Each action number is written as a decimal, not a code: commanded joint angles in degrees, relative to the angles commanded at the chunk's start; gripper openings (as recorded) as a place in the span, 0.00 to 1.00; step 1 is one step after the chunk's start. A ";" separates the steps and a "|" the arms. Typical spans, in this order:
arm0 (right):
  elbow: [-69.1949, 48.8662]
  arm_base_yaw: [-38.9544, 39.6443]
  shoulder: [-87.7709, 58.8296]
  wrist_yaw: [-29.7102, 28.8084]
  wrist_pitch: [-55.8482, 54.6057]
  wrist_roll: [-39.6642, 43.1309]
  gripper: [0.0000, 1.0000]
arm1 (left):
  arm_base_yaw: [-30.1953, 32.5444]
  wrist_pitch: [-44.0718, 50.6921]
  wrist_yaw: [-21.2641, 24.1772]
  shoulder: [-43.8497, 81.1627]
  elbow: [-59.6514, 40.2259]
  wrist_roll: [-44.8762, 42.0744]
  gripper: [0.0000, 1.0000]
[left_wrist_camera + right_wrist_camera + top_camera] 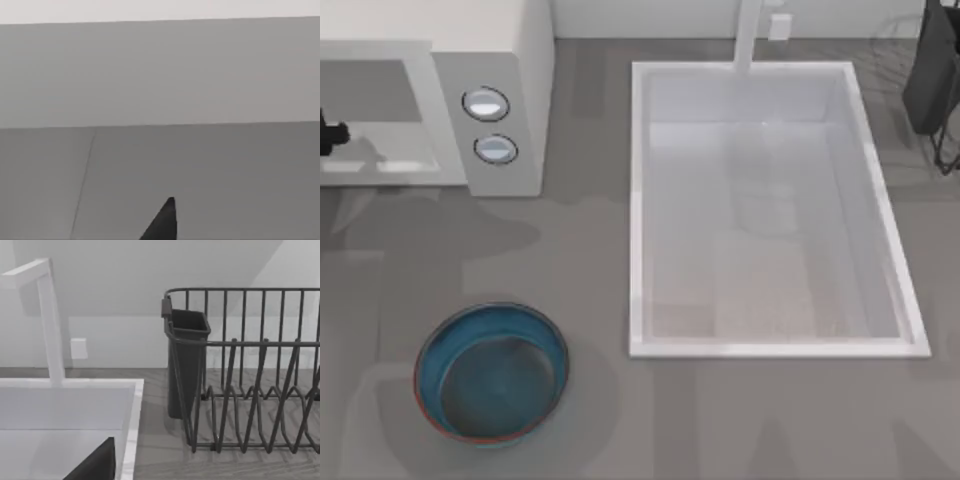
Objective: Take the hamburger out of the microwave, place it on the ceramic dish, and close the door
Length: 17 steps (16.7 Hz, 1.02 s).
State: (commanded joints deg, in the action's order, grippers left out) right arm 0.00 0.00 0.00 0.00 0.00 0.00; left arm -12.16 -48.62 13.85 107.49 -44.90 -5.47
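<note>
nearest the top camera sits the ceramic dish (491,372), a deep blue bowl with a reddish-brown rim, resting on the grey worktop (740,420) toward the left front, with nothing inside it. beyond it and to the right lies a white rectangular sink (636,200), its tap (750,35) rising from the far edge. farther back on the left stands the off-white microwave (515,60), two silver-rimmed knobs (486,103) on its panel and its wide cavity open to the front. a dark bit of the left arm (330,133) pokes in at the left edge, level with that cavity; the left wrist view shows plain grey surfaces and a single black fingertip (165,222) of the left end effector, and i cannot tell how far open it is or whether it has anything. no view lets me place the hamburger, nor the door. at the far right corner stands a dark wire dish rack (250,390) with a cutlery cup (187,365); i cannot tell the state of the right end effector either.
</note>
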 joint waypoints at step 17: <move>0.00 0.00 0.00 0.00 0.00 0.00 1.00 | 22.53 47.49 -22.95 1.79 -17.07 52.00 0.00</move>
State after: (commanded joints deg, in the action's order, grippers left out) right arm 0.00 0.00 0.00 0.00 0.00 0.00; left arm 10.36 -1.12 -9.10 109.29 -61.97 46.52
